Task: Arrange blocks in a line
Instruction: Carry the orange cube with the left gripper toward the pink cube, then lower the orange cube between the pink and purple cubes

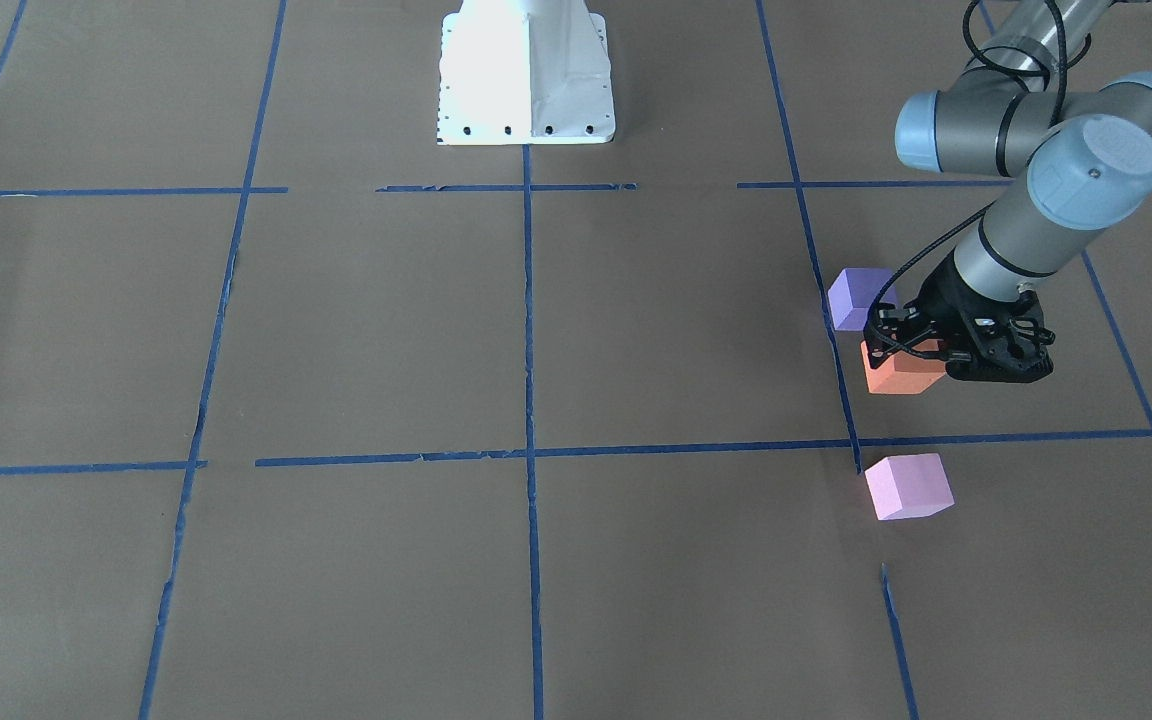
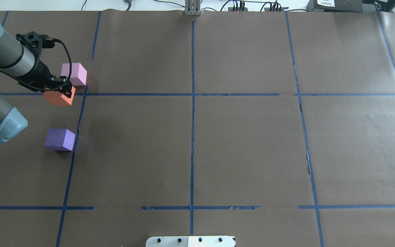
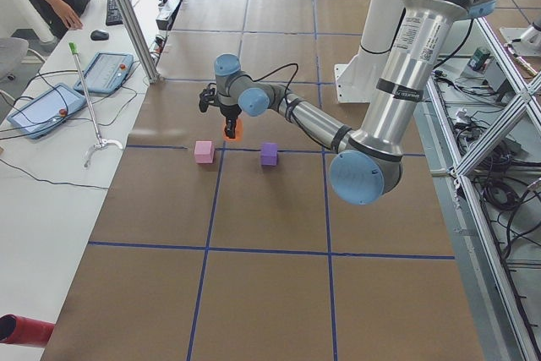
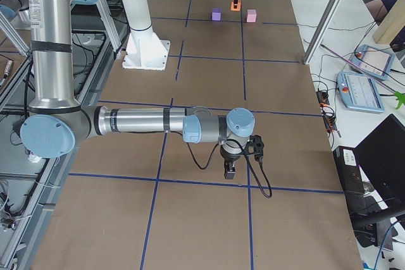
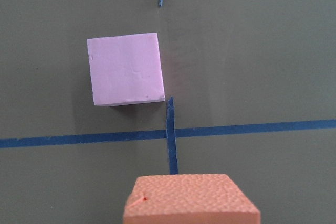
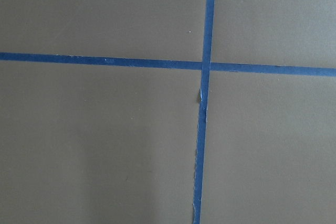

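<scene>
The blocks sit near the robot's left end of the brown surface [image 1: 386, 330], strung along a blue tape line [image 1: 841, 380] that runs away from the robot. Closest to the white robot base [image 1: 526, 75] is the purple block [image 1: 861, 298], flat on the surface just beside that tape line and apart from the other two.

Next out is the orange block [image 1: 896, 378], which the left claw [image 1: 908, 350] grasps from above, with black fingers on either side of it. In the side views it appears to hang a little clear of the surface, roughly over the spot where a crosswise tape line meets the first one. It sits between the purple block and the pink one and touches neither.

Farthest from the base is the pink block [image 1: 908, 486], flat on the surface just past the crosswise line. In the left wrist view it lies beyond the tape crossing, up and to the left of the orange block.

Well apart from all three, toward the other end of the surface, the right claw [image 4: 230, 172] points down above a tape crossing. I cannot tell whether it is released or clenched.
</scene>
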{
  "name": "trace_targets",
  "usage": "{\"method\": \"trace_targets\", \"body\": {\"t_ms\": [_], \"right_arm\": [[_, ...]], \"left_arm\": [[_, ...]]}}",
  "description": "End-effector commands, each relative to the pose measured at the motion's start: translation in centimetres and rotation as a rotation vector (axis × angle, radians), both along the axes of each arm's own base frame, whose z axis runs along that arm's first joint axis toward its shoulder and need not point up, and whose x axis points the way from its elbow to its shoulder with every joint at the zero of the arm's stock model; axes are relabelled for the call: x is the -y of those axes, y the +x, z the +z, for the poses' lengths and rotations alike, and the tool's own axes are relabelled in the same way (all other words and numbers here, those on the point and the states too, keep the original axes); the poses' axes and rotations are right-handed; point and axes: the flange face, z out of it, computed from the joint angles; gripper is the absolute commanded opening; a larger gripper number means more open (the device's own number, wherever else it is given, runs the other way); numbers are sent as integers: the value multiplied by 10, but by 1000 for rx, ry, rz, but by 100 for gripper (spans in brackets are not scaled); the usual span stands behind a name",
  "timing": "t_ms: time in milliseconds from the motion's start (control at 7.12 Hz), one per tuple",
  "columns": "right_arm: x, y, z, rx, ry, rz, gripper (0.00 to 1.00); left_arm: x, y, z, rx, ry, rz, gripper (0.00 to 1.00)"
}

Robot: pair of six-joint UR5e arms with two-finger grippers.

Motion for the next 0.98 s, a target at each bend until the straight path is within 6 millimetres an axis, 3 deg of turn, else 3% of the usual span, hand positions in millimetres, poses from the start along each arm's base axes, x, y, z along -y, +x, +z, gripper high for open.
{"method": "trace_targets", "body": {"t_ms": [0,843], "right_arm": [[0,0,0,0,0,0,100],[0,0,0,0,0,0,100]], "left_arm": [[8,11,39,10,-17,8,14],[18,35,64,3,-18,22,14]]}}
